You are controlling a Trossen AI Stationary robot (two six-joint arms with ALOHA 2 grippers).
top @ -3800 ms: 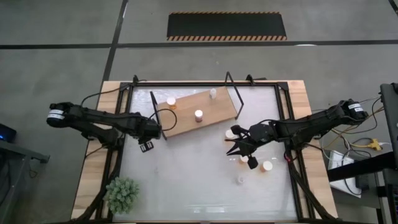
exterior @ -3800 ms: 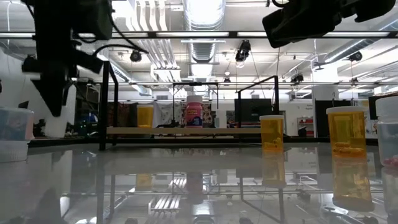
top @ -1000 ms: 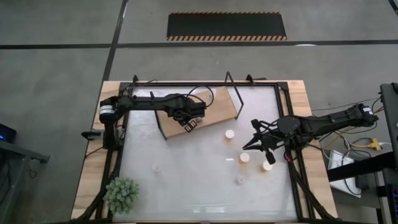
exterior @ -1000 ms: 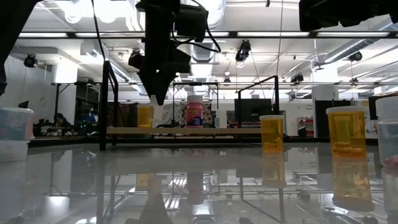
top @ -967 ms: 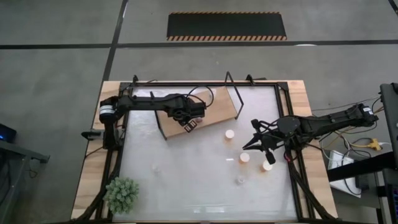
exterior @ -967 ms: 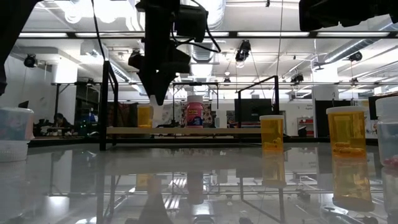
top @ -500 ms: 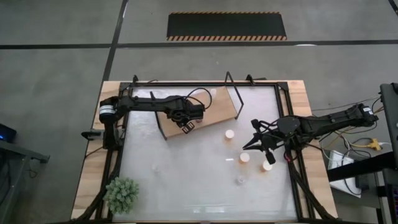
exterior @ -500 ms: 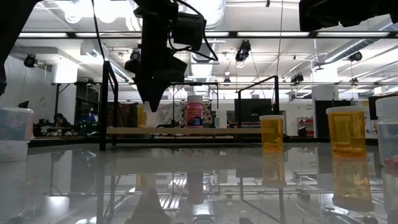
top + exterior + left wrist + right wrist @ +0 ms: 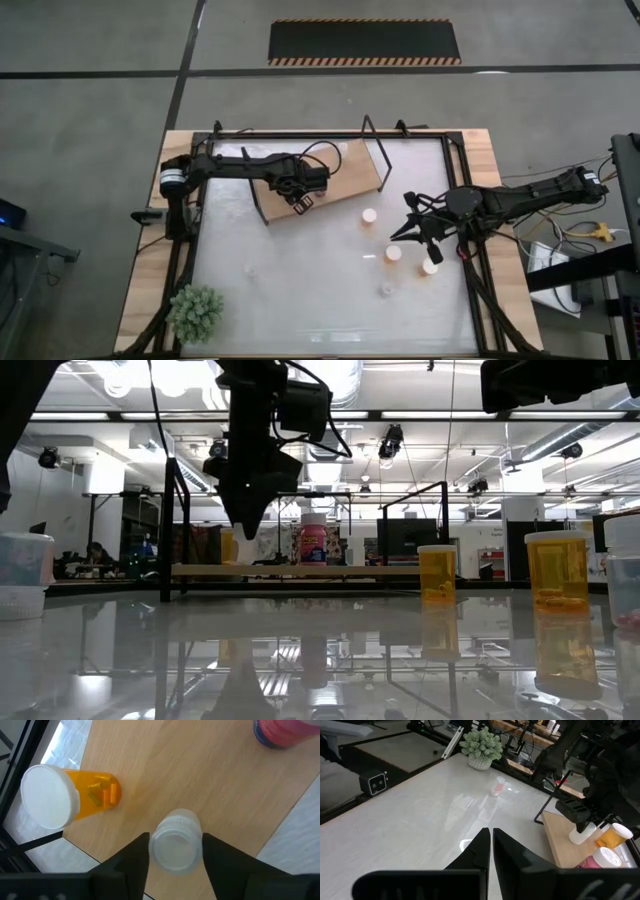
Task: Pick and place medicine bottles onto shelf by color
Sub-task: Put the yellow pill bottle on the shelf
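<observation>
The shelf (image 9: 350, 170) is a light-brown board with black wire ends at the table's far left. My left gripper (image 9: 298, 197) hangs over its near-left part, opening around a clear medicine bottle (image 9: 176, 845). An orange bottle (image 9: 65, 797) stands on its base on the board beside it, and a pinkish bottle (image 9: 285, 732) stands farther along. My right gripper (image 9: 398, 232) is shut and empty above the table's right half. Three white-capped bottles (image 9: 369, 215), (image 9: 393, 253), (image 9: 431, 267) stand on the table near it. My left gripper is letting go of the clear bottle at its capped top (image 9: 175, 851), one finger on each side. The fingers come from above, pointing down. The bottle stays upright under them, its bottom at the board; I cannot tell whether it rests on it.
A clear bottle (image 9: 386, 290) stands on the table nearer the front. A pinkish bottle (image 9: 496, 787) stands on the left half, toward the small potted plant (image 9: 196, 310) at the front-left corner. Another bottle (image 9: 343, 147) stands at the shelf's far edge.
My left gripper has moved right, in over the shelf, now opening around the clear bottle, closer to the orange bottle.
</observation>
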